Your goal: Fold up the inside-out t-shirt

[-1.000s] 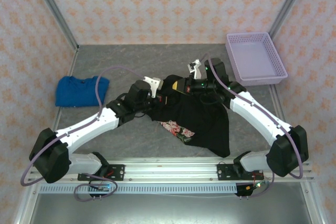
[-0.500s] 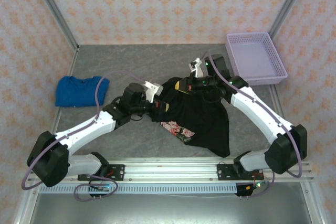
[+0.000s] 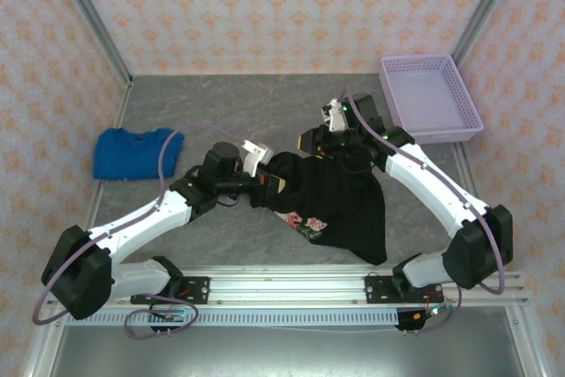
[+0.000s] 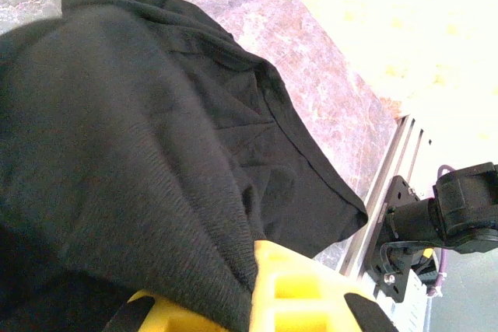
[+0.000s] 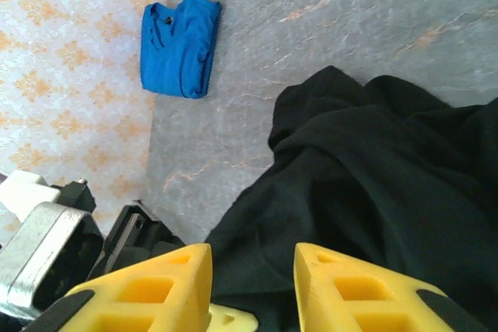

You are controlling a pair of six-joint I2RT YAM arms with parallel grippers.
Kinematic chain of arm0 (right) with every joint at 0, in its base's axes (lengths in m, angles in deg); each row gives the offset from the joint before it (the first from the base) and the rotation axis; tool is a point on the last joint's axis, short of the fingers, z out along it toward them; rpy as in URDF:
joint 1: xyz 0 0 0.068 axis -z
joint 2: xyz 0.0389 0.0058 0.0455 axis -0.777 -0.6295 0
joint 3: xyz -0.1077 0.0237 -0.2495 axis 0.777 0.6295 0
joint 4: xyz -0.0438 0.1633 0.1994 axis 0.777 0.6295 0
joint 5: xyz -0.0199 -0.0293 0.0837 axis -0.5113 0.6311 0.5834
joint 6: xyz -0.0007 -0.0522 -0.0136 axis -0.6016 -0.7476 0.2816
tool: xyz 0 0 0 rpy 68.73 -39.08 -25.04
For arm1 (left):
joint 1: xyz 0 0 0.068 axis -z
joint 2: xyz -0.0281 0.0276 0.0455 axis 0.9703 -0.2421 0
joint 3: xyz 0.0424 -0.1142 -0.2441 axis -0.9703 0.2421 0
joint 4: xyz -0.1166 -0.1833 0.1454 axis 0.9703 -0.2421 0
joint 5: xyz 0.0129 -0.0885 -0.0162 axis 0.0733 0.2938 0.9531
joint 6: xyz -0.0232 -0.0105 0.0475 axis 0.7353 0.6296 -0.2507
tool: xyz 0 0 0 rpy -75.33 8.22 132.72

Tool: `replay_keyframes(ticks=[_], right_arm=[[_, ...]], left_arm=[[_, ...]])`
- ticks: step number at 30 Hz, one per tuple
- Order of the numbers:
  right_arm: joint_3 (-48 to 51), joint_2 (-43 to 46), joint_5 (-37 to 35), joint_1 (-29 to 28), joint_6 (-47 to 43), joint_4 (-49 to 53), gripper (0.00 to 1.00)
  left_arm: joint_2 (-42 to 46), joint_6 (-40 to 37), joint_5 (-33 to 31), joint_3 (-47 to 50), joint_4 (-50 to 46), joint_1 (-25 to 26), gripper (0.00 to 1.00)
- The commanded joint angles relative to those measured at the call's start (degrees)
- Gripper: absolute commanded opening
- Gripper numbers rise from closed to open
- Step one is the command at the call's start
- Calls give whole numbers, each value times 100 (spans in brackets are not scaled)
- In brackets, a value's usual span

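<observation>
The inside-out t-shirt (image 3: 340, 200) is a crumpled black heap at mid-table, with a floral print patch (image 3: 305, 221) showing at its near left edge. My left gripper (image 3: 267, 181) is shut on the shirt's left edge. In the left wrist view the black cloth (image 4: 140, 138) drapes over the lower yellow finger (image 4: 303, 289). My right gripper (image 3: 311, 140) hovers at the shirt's far edge. Its yellow fingers (image 5: 159, 289) stand apart, and between them the shirt (image 5: 373, 184) lying below and a yellow fingertip of my left gripper can be seen.
A folded bright blue garment (image 3: 137, 153) (image 5: 179, 44) lies at the left of the table. A purple basket (image 3: 433, 121) stands at the far right corner. The metal rail (image 3: 291, 287) runs along the near edge.
My right gripper has opened and let go of the shirt's far edge, which has dropped. My left gripper has drawn a little nearer with the cloth still in it.
</observation>
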Motion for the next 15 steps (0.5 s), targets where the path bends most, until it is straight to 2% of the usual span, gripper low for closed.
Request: replay_keyframes(ticks=[1,6,8,11,15], right_arm=[[347,523,-267,-37,-408,30,38],[875,597,325,-91,-136,-551,42],[948,578,193,-225,-276,-511,43],[872,483,-797,-643,-734,-74,42],[804,169,-1884,-927,-637,55,42]], left_arm=[[162,112,-82,50,160,-62,0],[189,50,-141,59,102,-79,0],[205,-20,-145,67,67,-76,0],[249,-136,-168,94,57,-78,0],[330,-261,-220,136,41,-78,0]])
